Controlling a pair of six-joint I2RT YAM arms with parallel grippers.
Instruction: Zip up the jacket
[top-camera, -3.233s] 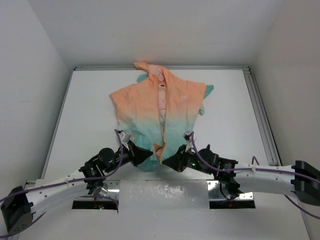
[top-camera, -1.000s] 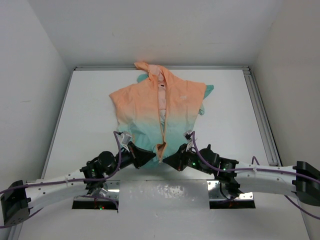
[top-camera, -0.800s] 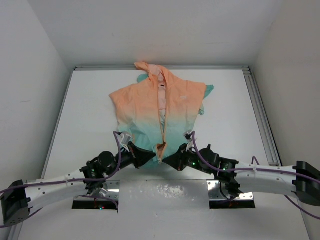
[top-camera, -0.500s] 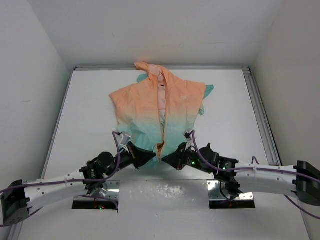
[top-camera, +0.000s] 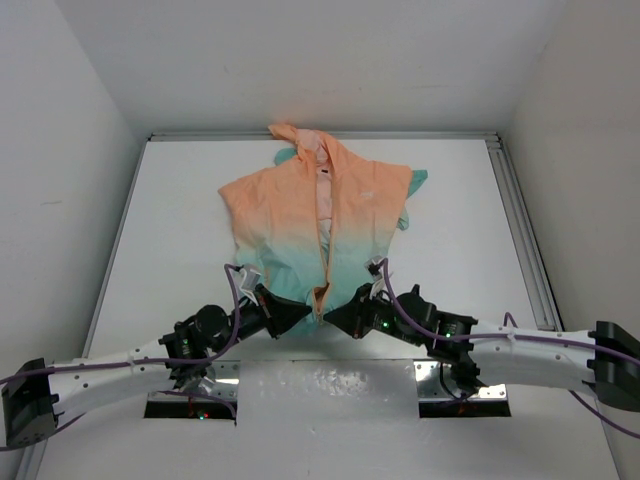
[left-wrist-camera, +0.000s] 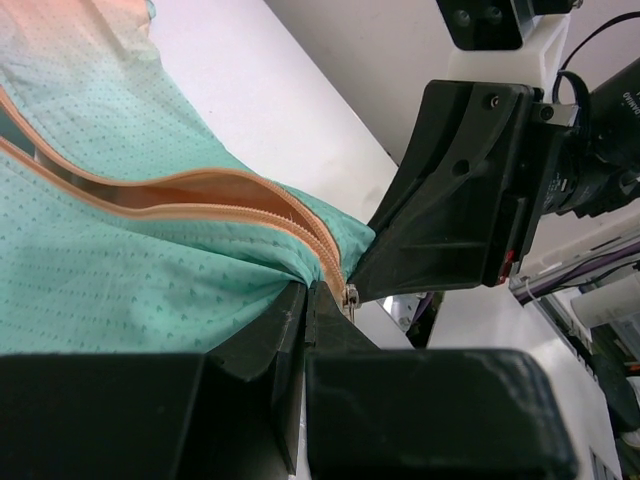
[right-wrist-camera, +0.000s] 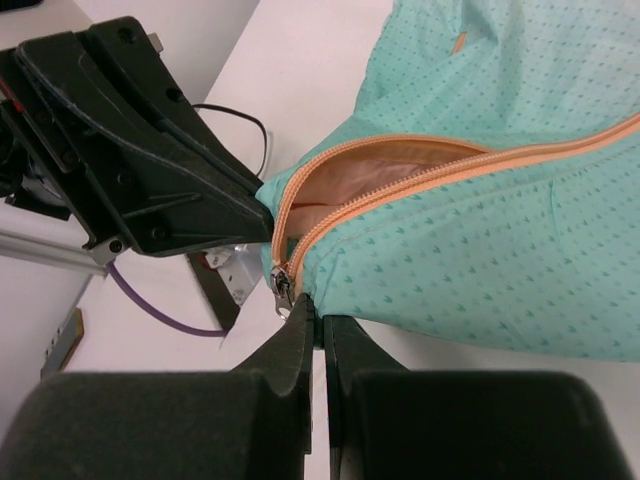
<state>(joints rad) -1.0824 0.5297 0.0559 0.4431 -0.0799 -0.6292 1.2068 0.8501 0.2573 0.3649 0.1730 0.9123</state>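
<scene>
The jacket (top-camera: 320, 225) is pinched at its hem in closed fingers by the left gripper (top-camera: 304, 312) and the right gripper (top-camera: 332, 316). The 2 sides of the zipper (top-camera: 323, 255) are thereby likely kept aligned.

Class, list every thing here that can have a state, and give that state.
jacket: spread on the table, front open.
zipper: unzipped, slider at the bottom end.
left gripper: shut on the jacket beside the slider.
right gripper: shut on the jacket from the other side.
</scene>
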